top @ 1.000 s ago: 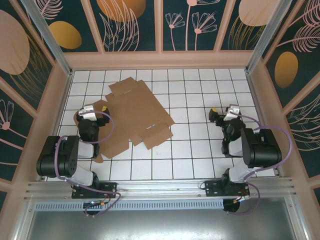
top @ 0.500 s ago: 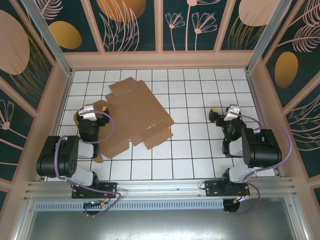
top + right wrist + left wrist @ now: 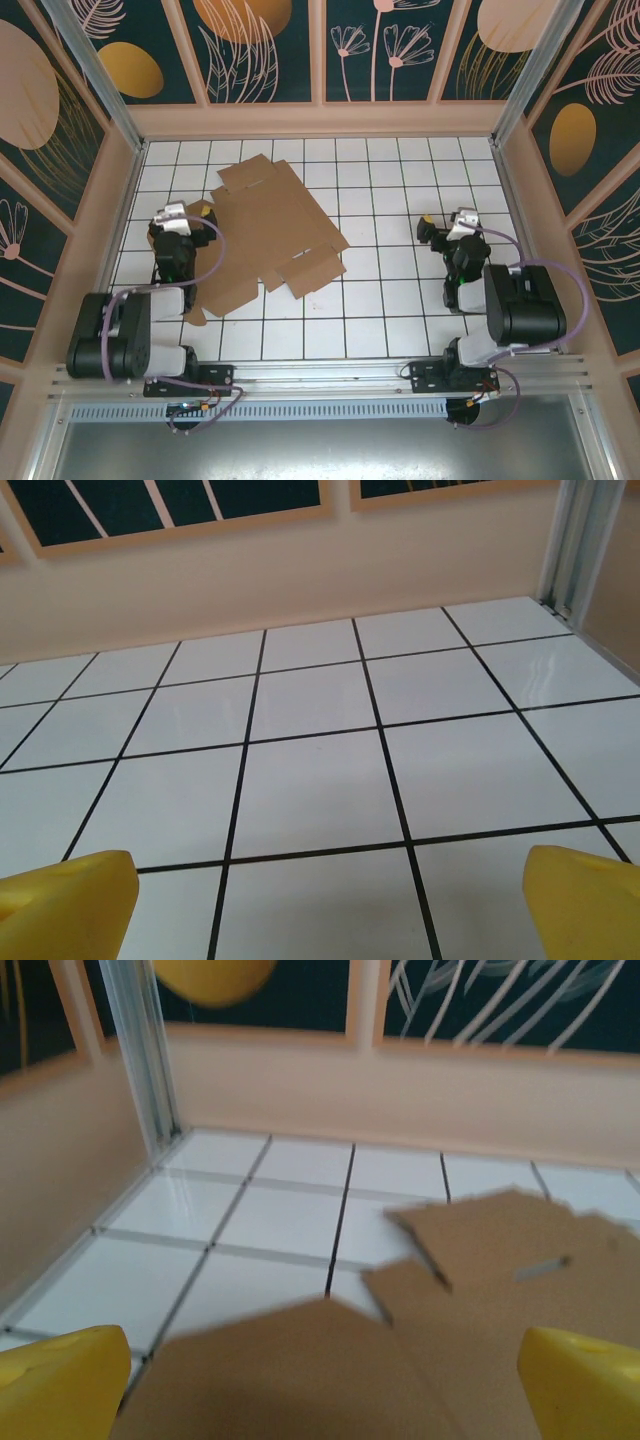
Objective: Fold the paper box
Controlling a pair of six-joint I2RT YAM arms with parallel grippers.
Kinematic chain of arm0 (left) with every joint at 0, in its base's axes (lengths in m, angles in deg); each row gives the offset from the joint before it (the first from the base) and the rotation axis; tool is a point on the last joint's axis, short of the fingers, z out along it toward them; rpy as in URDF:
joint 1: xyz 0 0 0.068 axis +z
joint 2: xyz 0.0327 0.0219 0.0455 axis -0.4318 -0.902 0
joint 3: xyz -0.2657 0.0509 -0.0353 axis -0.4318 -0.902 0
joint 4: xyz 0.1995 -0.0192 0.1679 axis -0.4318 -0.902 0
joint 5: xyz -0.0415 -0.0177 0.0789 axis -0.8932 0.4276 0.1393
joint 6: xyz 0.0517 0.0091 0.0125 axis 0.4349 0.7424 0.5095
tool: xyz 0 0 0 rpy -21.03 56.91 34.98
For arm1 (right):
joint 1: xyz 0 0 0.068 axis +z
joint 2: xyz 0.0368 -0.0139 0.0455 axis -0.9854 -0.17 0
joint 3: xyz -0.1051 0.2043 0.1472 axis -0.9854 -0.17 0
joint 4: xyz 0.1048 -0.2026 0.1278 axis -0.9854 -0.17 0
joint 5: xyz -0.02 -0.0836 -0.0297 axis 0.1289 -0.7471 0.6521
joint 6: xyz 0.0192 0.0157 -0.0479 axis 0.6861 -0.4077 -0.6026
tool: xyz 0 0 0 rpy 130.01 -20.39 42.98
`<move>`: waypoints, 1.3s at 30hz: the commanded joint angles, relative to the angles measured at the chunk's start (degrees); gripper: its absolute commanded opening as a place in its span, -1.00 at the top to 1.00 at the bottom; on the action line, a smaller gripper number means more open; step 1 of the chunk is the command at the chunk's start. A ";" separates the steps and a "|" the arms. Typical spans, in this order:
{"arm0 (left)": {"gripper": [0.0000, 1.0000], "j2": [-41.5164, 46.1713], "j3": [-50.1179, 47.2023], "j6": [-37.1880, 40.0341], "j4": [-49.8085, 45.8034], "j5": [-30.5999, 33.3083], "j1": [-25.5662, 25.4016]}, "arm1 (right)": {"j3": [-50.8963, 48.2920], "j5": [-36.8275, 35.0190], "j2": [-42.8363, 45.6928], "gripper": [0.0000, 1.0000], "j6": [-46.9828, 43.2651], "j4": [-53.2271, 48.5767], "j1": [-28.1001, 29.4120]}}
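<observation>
Item: paper box (image 3: 270,230), flat unfolded sheet, left half of tabletop (image 3: 400,180). Left claw (image 3: 188,214) wide, empty, over its edge; right claw (image 3: 438,231) wide, empty, well apart. Step: approach. Next, likely: grip a flap.

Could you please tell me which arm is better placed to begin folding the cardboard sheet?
Left. The left gripper hangs open at the left edge of the cardboard sheet, with flaps lying just ahead of its fingers. The right gripper, also open, faces bare table, well apart from the sheet.
</observation>
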State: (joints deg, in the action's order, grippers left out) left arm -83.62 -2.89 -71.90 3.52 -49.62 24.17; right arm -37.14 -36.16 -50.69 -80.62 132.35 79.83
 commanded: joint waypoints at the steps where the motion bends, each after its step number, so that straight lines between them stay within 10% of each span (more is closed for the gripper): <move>1: -0.98 10.02 7.95 4.45 -9.70 2.58 -5.19 | 9.50 -6.71 9.52 -0.98 -2.69 -15.85 4.06; 4: -0.98 16.17 14.15 5.24 -19.01 1.36 -13.36 | 12.83 -10.45 17.49 -0.98 -4.03 -17.39 14.04; 10: -0.98 23.23 25.84 -18.98 -45.54 2.60 -24.61 | 29.53 -28.15 24.97 -0.98 -2.76 -38.30 38.45; 15: -0.97 15.94 36.09 -35.25 -77.92 3.63 -24.59 | 35.94 -10.60 27.23 -0.98 15.00 -60.05 36.27; 18: -0.97 14.95 29.91 -42.95 -74.82 -5.60 -23.54 | 34.28 13.44 26.89 -0.98 25.96 -60.40 25.18; 21: -0.98 14.80 19.92 -52.60 -60.46 -23.47 -24.55 | 34.10 10.71 23.30 -0.98 28.75 -67.63 24.84; 26: -0.98 13.01 12.87 -57.34 -51.67 -26.78 -28.78 | 27.12 16.96 16.43 -0.98 31.70 -61.08 27.06; 39: -0.87 7.75 -0.26 -67.49 -35.34 -32.47 -28.89 | 34.79 20.43 -10.59 0.49 27.37 -60.03 36.49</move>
State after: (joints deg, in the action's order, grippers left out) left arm -75.49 -2.62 -136.71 -37.57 -79.61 -4.65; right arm -4.62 -16.01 -59.17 -52.55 71.70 116.39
